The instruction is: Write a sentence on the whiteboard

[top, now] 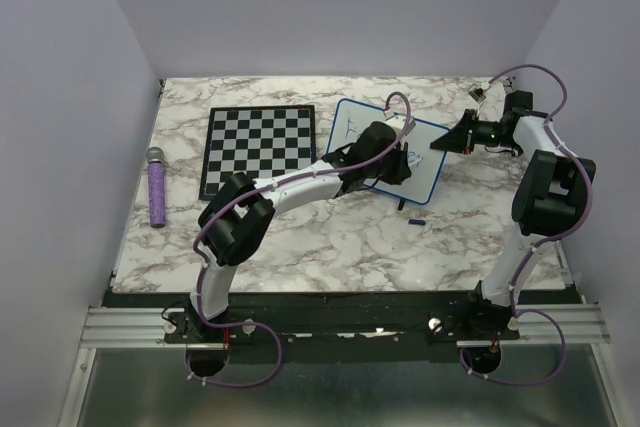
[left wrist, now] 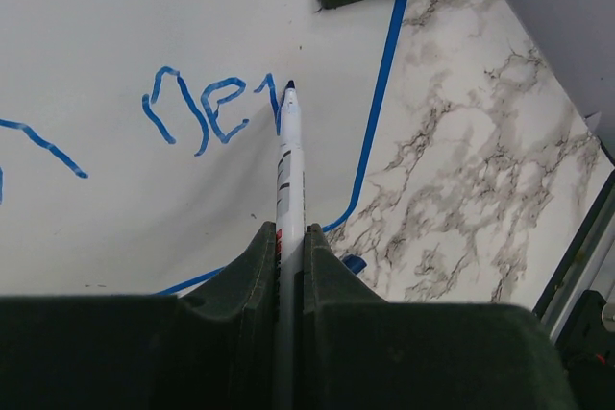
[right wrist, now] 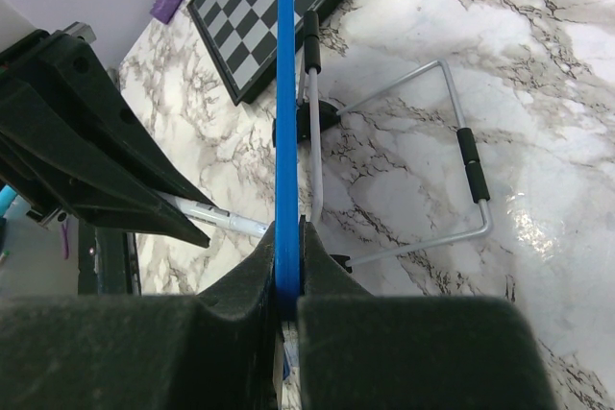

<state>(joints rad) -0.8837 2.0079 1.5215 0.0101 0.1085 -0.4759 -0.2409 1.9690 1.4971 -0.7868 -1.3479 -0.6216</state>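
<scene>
We list: whiteboard (left wrist: 144, 26), ahead of our left gripper (left wrist: 290, 237), which clamps a marker (left wrist: 289, 156), tip at the board. Of the sentence (left wrist: 207, 112), blue "ne" plus one stroke is readable. The blue frame edge runs just right of the tip, with bare marble table (left wrist: 461, 160) beyond. Our right gripper (right wrist: 286, 242) pinches the frame's edge.

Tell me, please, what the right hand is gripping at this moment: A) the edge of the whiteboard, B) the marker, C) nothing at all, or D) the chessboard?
A: in the right wrist view the right hand is shut on the blue-framed edge of the whiteboard, while the marker sits in the left hand.
</scene>
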